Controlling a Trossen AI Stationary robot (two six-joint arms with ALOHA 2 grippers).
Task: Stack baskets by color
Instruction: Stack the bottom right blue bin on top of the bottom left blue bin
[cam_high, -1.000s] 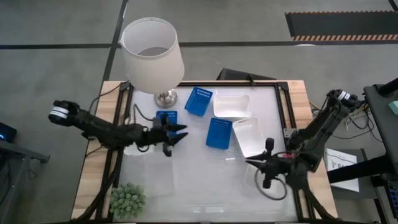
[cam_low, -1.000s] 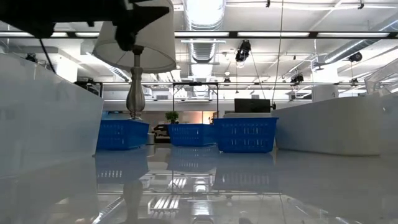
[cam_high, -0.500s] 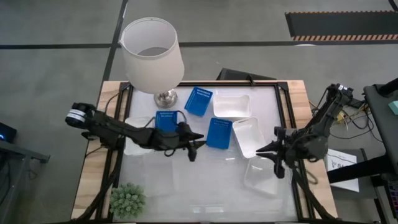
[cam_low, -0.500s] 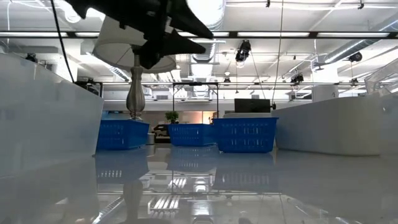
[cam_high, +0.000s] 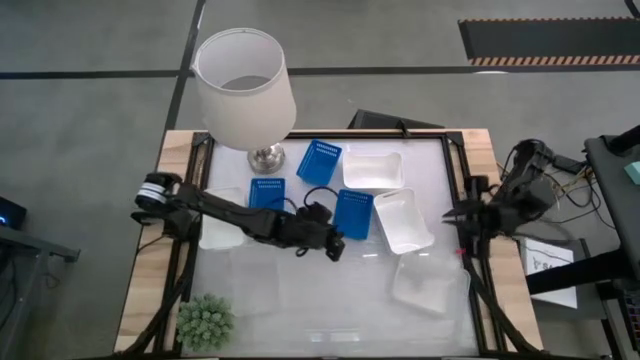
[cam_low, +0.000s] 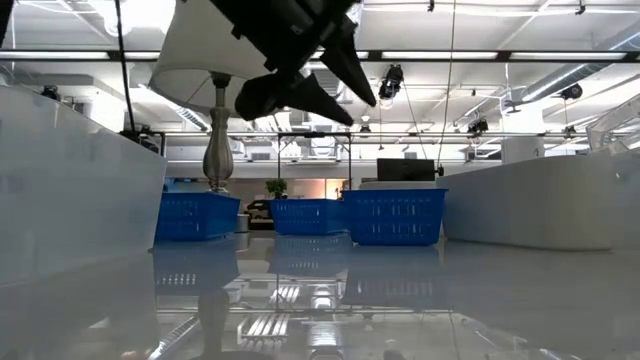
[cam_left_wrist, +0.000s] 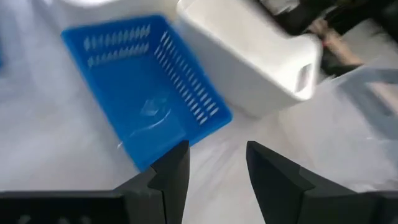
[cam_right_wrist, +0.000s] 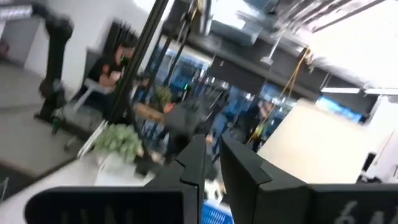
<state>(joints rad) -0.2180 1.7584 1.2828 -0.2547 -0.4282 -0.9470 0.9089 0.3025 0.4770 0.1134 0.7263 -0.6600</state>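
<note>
Three blue baskets rest base-down on the glass table: one (cam_high: 267, 192) by the lamp foot, one (cam_high: 319, 161) farther back, one (cam_high: 352, 213) at the middle. Two white baskets (cam_high: 373, 168) (cam_high: 403, 220) lie to their right. A clear basket (cam_high: 420, 285) sits near right, another (cam_high: 222, 218) at the left. My left gripper (cam_high: 335, 248) hovers open above the glass, just short of the near end of the middle blue basket (cam_left_wrist: 146, 99). My right gripper (cam_high: 455, 217) is shut and empty at the table's right edge, tipped up at the room.
A lamp with a white shade (cam_high: 243, 75) stands at the far left, its foot beside the blue baskets. A small green plant (cam_high: 205, 320) sits at the near left corner. Bare glass lies along the near edge. People sit in the room beyond (cam_right_wrist: 118, 59).
My left gripper has swept toward the table's right, from beside the left blue basket to the near end of the middle one, rolling and tipping downward, still open. My right gripper has drawn back to the right edge and tipped upward, uncovering the clear basket, which stays put.
</note>
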